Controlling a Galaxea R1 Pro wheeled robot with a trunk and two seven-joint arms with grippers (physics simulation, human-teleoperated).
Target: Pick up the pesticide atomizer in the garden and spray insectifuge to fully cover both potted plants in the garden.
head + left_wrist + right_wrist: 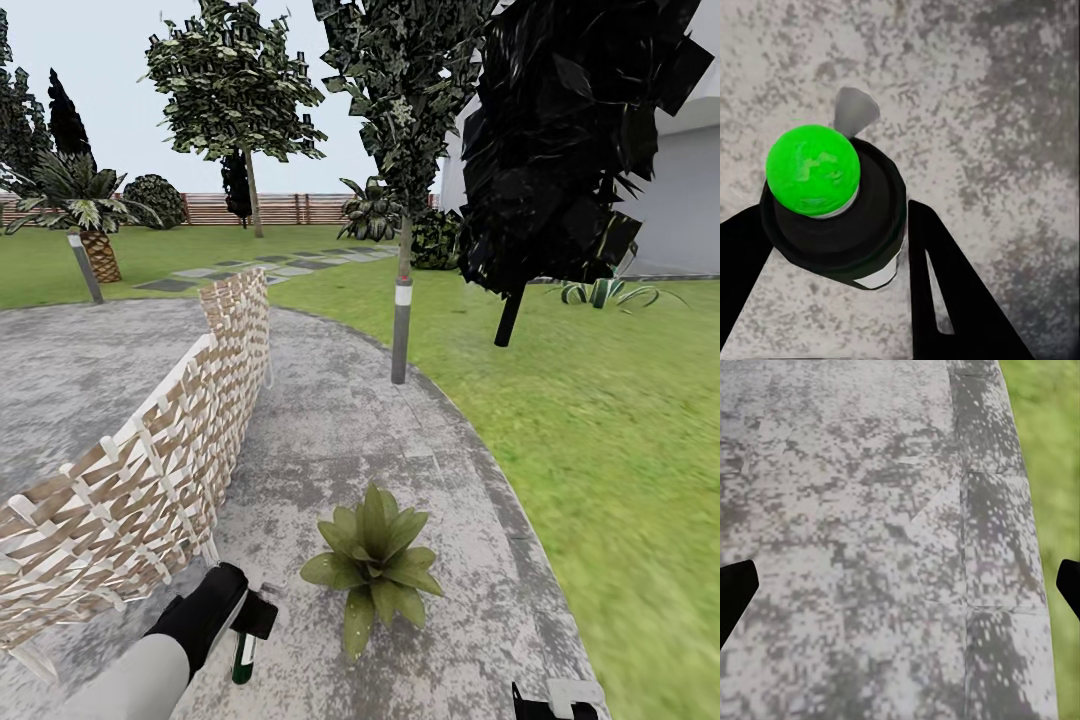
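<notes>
Head cam sits up high, looking forward and down across the paved patio [330, 420], out to the lawn [600, 420], trees and the far fence [270, 208]. Left wrist cam points straight down along its fingers [945, 292], really close on the spray bottle [832, 202] with paving behind it. Right wrist cam also looks down, catching the patio's edge [997, 547] where grass [1050, 472] starts, same paving the head cam sees.

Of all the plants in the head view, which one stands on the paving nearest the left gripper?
The low rosette potted plant, just beside the left gripper; the palm and trees stand far off.
</notes>
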